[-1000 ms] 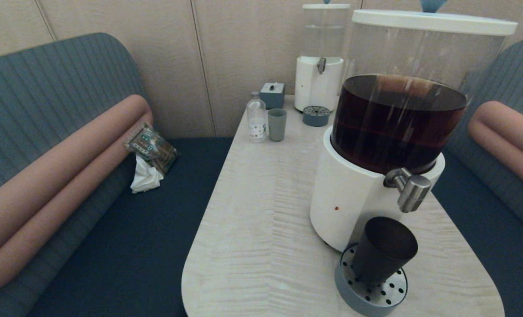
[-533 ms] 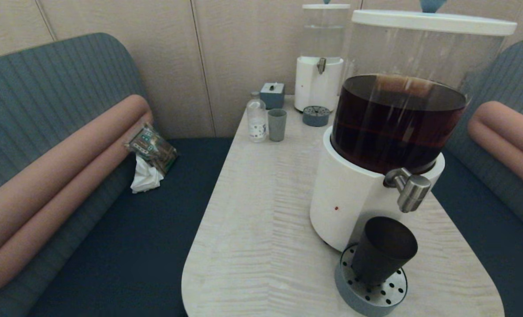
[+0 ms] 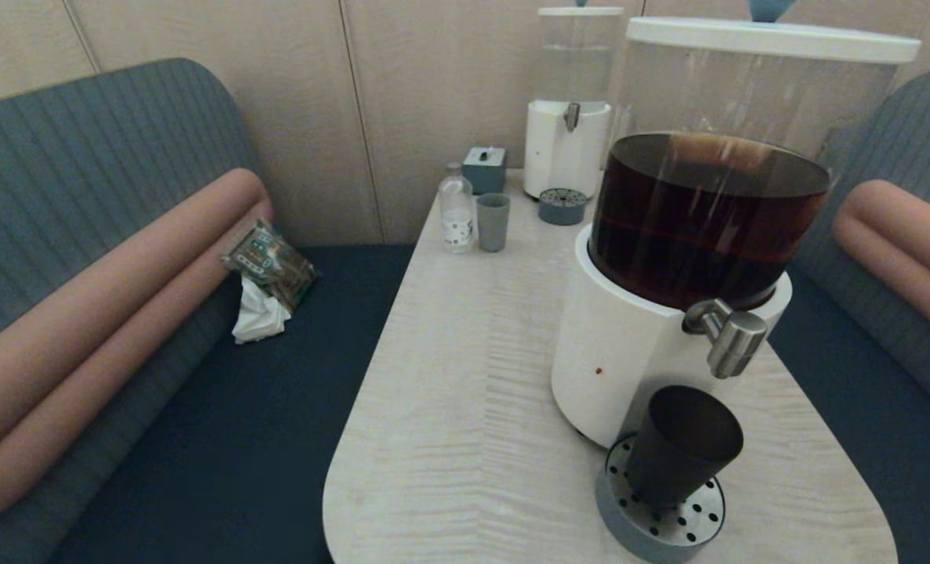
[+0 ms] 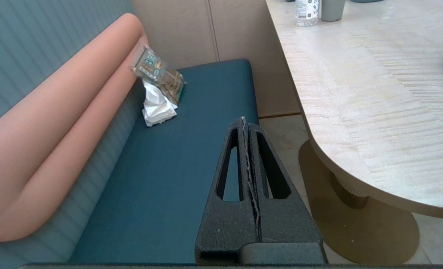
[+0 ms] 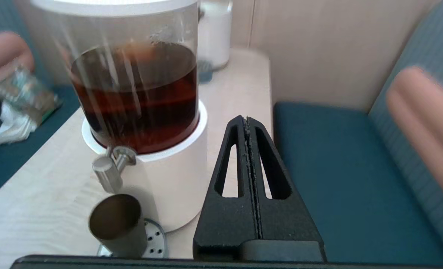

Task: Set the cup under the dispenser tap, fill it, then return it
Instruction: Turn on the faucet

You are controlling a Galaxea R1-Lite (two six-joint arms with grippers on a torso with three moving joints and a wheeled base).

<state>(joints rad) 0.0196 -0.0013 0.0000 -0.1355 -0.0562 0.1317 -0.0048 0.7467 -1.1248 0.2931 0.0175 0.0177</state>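
Note:
The dark cup [image 3: 682,446] stands upright on a round perforated drip tray [image 3: 660,521], just below the steel dispenser tap [image 3: 729,337] of the white-based dispenser [image 3: 629,360] holding dark brown liquid. The right wrist view shows the same cup [image 5: 117,224] and tap [image 5: 108,170]. My right gripper [image 5: 246,118] is shut and empty, hovering off the table's near right side, away from the cup. Over the bench seat beside the table hangs my left gripper [image 4: 243,119], shut and empty. Neither arm appears in the head view.
At the table's far end stand a grey-green cup [image 3: 493,222], a clear bottle [image 3: 456,208], a small grey box [image 3: 485,168] and a clear-liquid dispenser [image 3: 568,141] with its own drip tray [image 3: 562,207]. A snack packet and tissue [image 3: 265,278] lie on the left bench.

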